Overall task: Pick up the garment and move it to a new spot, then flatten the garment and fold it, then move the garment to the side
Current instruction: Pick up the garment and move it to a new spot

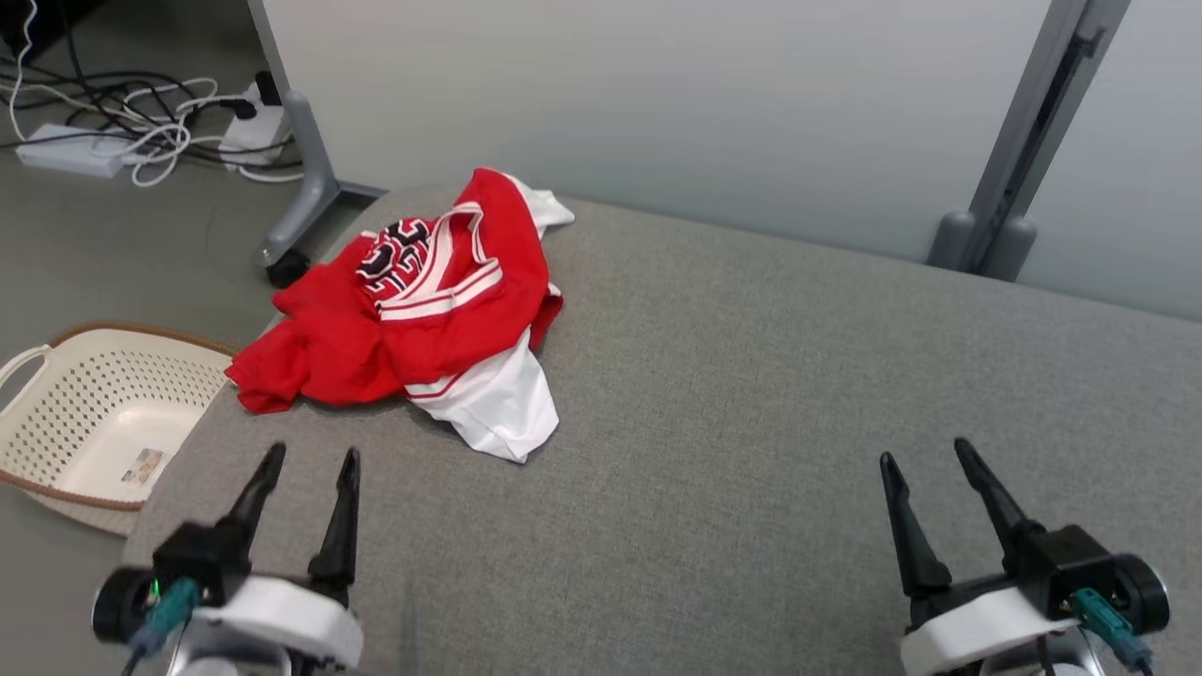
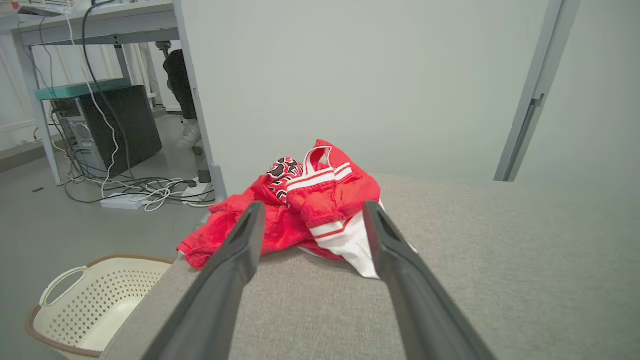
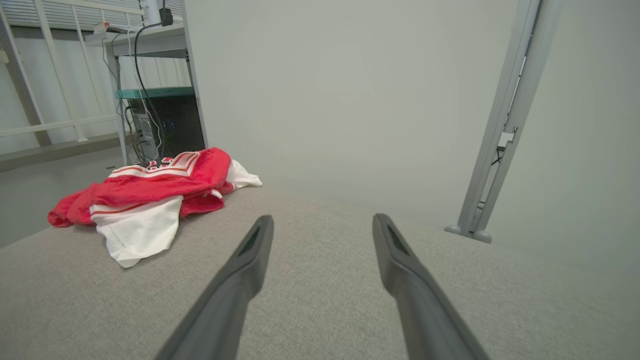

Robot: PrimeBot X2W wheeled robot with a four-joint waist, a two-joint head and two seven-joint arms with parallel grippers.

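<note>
Grey cloth covers the table (image 1: 751,422); a crumpled red-and-white jersey (image 1: 441,319) sits at its far left corner, likely light and limp. Both the left hand (image 1: 315,453) and right hand (image 1: 922,451) gape empty; I'd pinch a raised fold.

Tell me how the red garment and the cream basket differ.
The garment lies crumpled on the grey surface; the basket stands lower, on the floor by that surface's left edge. The garment is soft red and white cloth; the basket is stiff-looking, cream, perforated, with a brown rim. Both sit on the robot's left, nearer the left gripper than the right gripper.
</note>
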